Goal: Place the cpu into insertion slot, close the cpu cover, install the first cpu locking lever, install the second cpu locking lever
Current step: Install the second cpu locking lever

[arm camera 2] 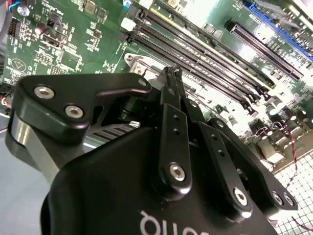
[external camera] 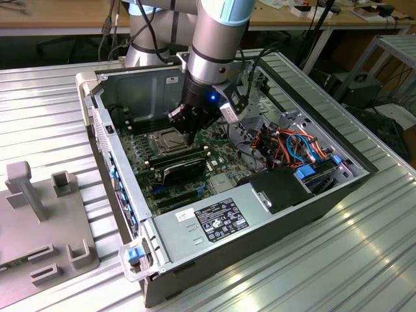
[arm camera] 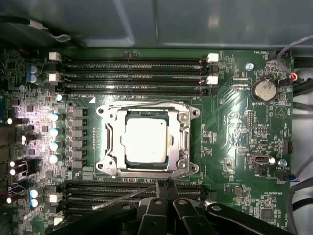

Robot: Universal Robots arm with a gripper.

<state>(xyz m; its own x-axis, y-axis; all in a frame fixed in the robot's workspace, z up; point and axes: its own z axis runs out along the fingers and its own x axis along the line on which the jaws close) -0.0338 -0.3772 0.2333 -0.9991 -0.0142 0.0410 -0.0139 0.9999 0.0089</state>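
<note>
In the first wrist view the cpu [arm camera: 146, 139] lies flat in the insertion slot [arm camera: 104, 165], its silvery top showing through the window of the cpu cover [arm camera: 182, 139], which is folded down around it. My gripper [arm camera: 166, 184] is shut, fingertips together just off the slot's edge by the memory slots. A thin metal locking lever [arm camera: 122, 198] slants away from the fingertips over those slots; whether it touches them I cannot tell. The second wrist view has the shut fingers [arm camera 2: 172, 98] above the board by a slot corner [arm camera 2: 137, 63]. In the exterior view the gripper [external camera: 188, 129] hangs beside the cpu [external camera: 168, 138].
The green board sits inside an open computer case [external camera: 195, 227] with raised walls. Long black memory slots [arm camera: 132, 68] flank the socket on both sides. A cable bundle [external camera: 292, 146] and a black drive bay [external camera: 286, 188] fill the exterior view's right. A grey fixture tray [external camera: 45, 214] lies outside the case.
</note>
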